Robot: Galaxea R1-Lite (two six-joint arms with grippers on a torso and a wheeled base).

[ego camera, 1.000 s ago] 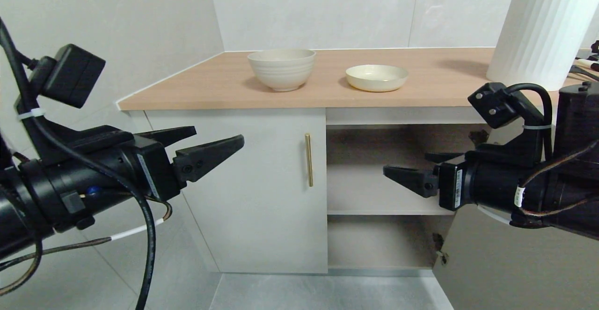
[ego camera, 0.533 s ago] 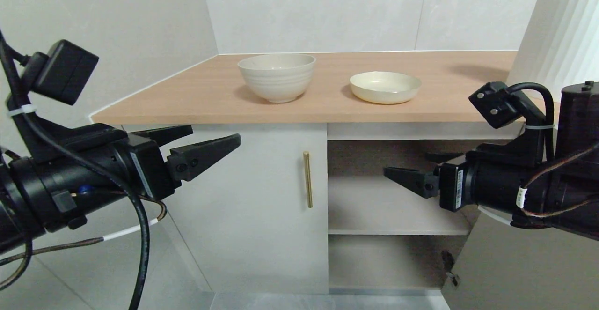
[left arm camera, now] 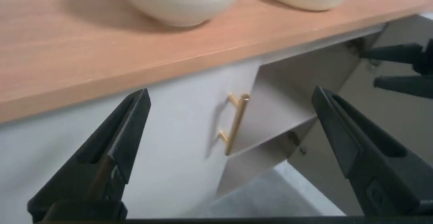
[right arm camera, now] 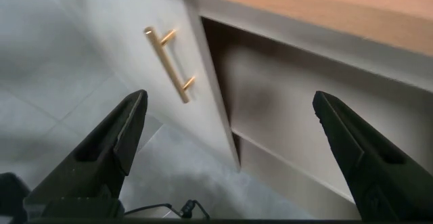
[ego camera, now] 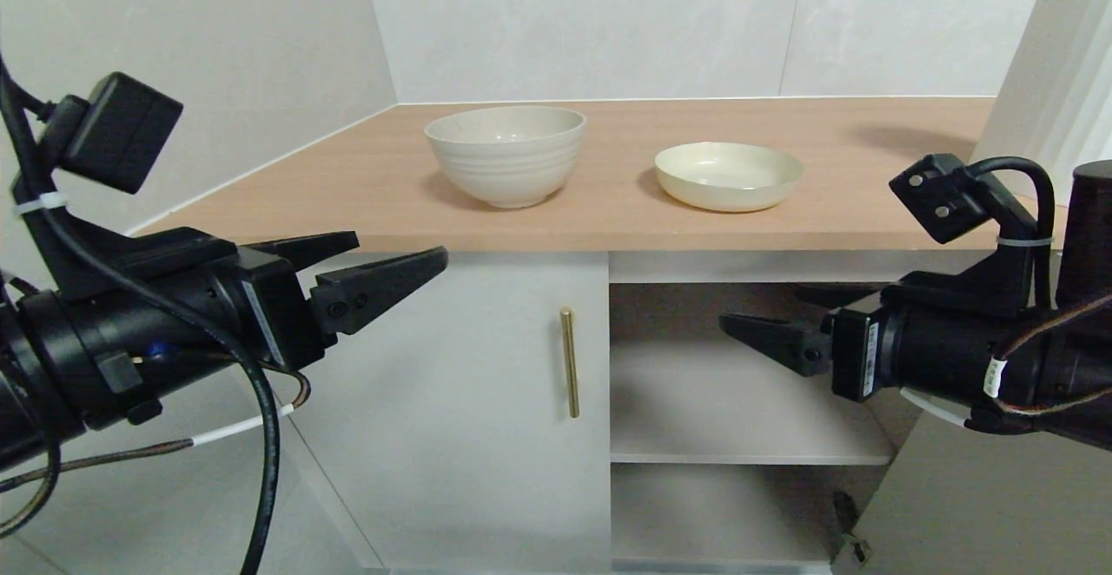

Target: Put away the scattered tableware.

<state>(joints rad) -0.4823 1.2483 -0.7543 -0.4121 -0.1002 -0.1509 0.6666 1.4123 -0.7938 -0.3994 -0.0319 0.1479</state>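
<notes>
While left end effector (ego camera: pixel 401 246) and right end effector (ego camera: pixel 759 307) gape, bowl (ego camera: pixel 504 155) and seemingly ceramic dish (ego camera: pixel 728 176) sit on countertop (ego camera: pixel 599 214).

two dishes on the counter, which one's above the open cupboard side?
The shallow cream dish, on the robot's right. The deeper ribbed bowl stands above the closed door with the brass handle.
</notes>
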